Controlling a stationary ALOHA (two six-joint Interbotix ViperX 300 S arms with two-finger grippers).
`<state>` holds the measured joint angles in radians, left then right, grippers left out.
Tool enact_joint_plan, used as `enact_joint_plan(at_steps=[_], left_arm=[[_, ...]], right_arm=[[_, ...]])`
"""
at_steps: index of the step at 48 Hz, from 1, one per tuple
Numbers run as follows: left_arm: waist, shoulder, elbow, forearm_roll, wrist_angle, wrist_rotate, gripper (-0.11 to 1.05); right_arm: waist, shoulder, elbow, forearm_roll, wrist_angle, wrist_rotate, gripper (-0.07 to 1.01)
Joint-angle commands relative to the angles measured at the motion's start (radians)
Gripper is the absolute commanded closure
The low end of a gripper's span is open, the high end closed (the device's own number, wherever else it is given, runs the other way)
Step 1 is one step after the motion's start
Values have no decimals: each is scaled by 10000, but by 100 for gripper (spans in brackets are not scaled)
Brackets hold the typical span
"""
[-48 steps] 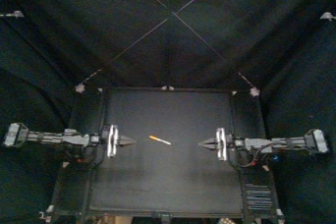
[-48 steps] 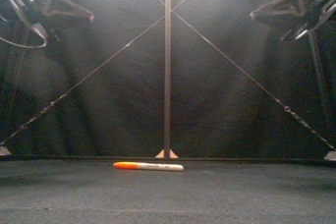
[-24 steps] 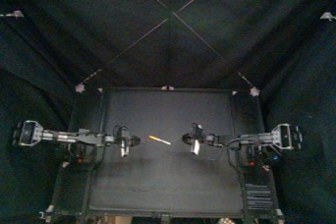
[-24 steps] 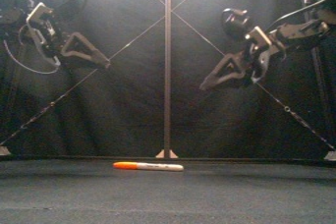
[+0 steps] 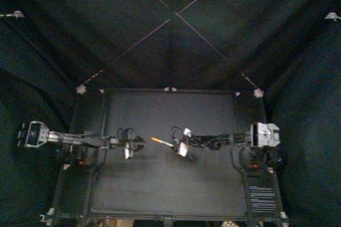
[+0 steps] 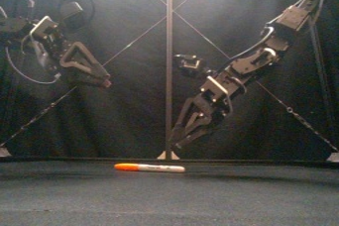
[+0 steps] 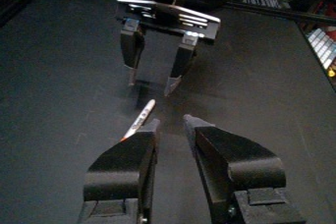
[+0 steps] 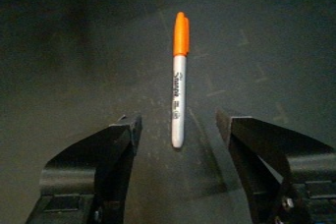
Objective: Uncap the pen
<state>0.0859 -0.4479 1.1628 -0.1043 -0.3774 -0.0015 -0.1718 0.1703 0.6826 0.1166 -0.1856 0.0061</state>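
black curtains (image 5: pixel 80 32) enclose a black table (image 5: pixel 134 186), lit from above.

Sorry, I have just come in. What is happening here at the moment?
Two robot arms are set to uncap a pen. It lies untouched on the table, orange cap on. The right tool hangs close above it, open. The left tool hovers higher to the side, also open.

Pen (image 6: pixel 150 168): white barrel, orange cap (image 6: pixel 125 167) on, flat on table (image 6: pixel 265 195)
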Motion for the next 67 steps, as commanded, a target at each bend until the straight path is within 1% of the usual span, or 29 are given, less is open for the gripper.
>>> enact_joint_plan(at_steps=[1, 6, 15, 18, 20, 21, 24, 26, 27, 29, 32, 33, 34, 36, 38, 40, 44, 47, 50, 59, 67], left_arm=[[0, 107, -261, -15, -92, 31, 25], [15, 199, -261, -15, -92, 31, 25], [15, 276, -261, 0, -92, 31, 25], [15, 291, -276, -15, -92, 31, 25], [31, 291, -291, -15, -92, 31, 25], [31, 291, -307, -15, -92, 15, 25], [31, 307, -383, -15, -92, 15, 25], [46, 353, -460, -15, -92, 46, 24], [61, 368, -506, -15, -92, 46, 24], [153, 460, -706, 0, -15, 61, 24], [261, 614, -997, 46, 123, 107, 23], [291, 675, -1104, 107, 184, 107, 22], [337, 736, -1227, 199, 276, 107, 22], [414, 890, -1457, 414, 537, 138, 20], [476, 1058, -1703, 721, 951, 215, 17], [522, 1197, -1887, 966, 1335, 245, 14], [537, 1457, -2178, 1350, 1979, 245, 9], [537, 1657, -2378, 1519, 2362, 245, 6], [537, 1810, -2470, 1595, 2500, 245, 3], [506, 2224, -2577, 1595, 2577, 245, 2], [491, 2546, -2608, 1565, 2608, 230, 2]], right_arm=[[-169, 399, -614, -353, 537, 31, 2], [-276, 675, -874, -552, 813, 77, 2], [-276, 920, -1104, -844, 1335, 77, 3], [-261, 951, -1120, -951, 1442, 77, 6], [-230, 951, -1120, -1043, 1488, 92, 9], [-215, 951, -1120, -1074, 1503, 92, 11], [-199, 951, -1104, -1181, 1503, 92, 20], [-199, 951, -1120, -1197, 1503, 92, 27], [-199, 936, -1104, -1197, 1519, 92, 30], [-199, 920, -1089, -1212, 1549, 92, 37], [-199, 813, -1074, -1212, 1657, 92, 43], [-199, 736, -1058, -1212, 1718, 92, 45], [-199, 660, -1043, -1212, 1779, 92, 46], [-199, 476, -1012, -1212, 1902, 77, 46], [-199, 184, -936, -1212, 2056, 92, 46], [-199, -92, -844, -1212, 2117, 92, 46], [-169, -568, -660, -1212, 2163, 92, 46], [-92, -890, -506, -1212, 2148, 92, 46], [15, -1197, -368, -1212, 2148, 92, 46], [399, -1687, -153, -1227, 2148, 77, 46], [537, -1887, -138, -1227, 2102, 92, 46]])
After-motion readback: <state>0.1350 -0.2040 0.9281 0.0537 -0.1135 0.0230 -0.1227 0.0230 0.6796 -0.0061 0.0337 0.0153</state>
